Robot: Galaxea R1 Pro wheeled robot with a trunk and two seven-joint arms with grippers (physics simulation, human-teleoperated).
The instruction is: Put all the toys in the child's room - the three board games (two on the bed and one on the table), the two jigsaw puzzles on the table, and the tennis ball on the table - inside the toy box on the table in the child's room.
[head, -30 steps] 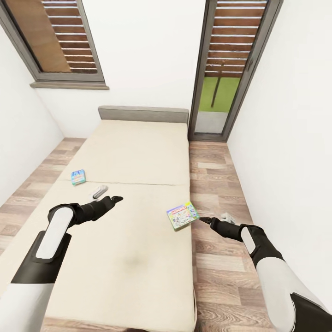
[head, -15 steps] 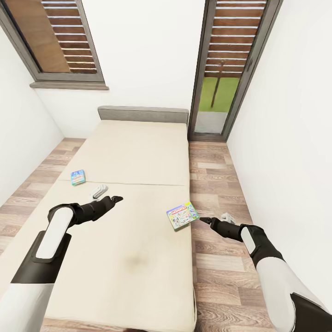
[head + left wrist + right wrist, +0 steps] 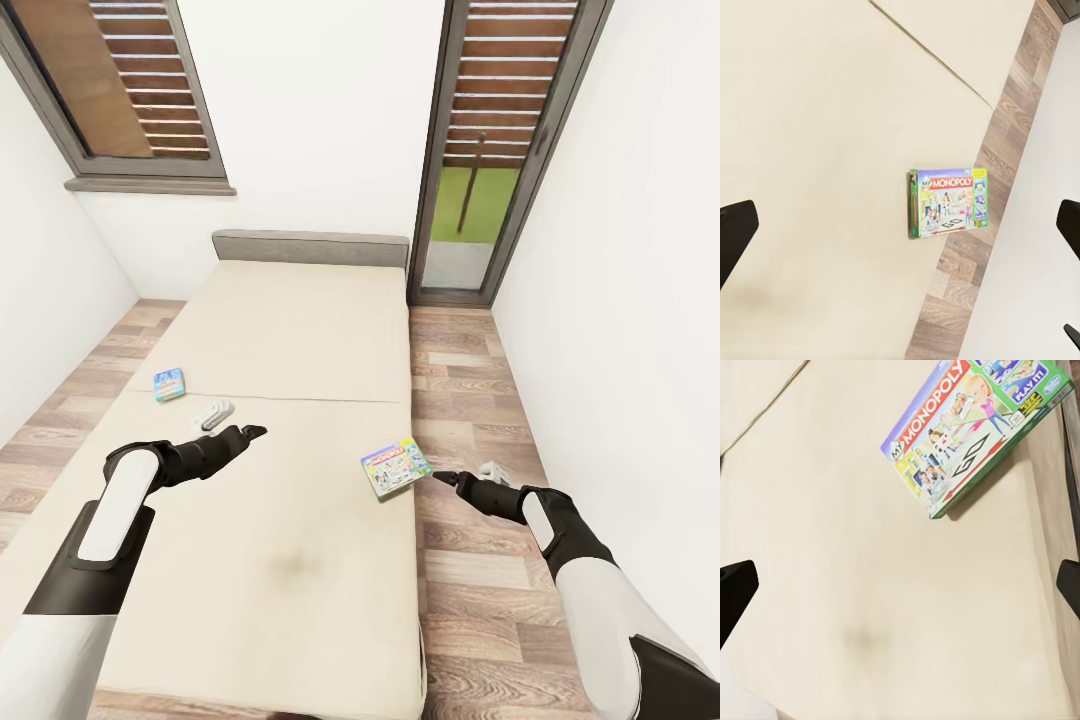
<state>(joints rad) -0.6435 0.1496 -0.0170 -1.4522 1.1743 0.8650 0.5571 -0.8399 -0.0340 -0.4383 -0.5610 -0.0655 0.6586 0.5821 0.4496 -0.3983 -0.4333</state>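
blue box [image 3: 169, 384] print too small

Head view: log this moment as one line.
left gripper open, empty | right gripper open, beside Monopoly box at bed edge | blue game box untouched

White walls [image 3: 320, 110] enclose a narrow room with a wood-plank floor [image 3: 470, 400]. A large bed [image 3: 290, 330] with a beige mattress and grey headboard [image 3: 310, 247] fills the middle. Two dark-framed windows [image 3: 120, 90] with slatted shutters flank it, the right one showing green grass
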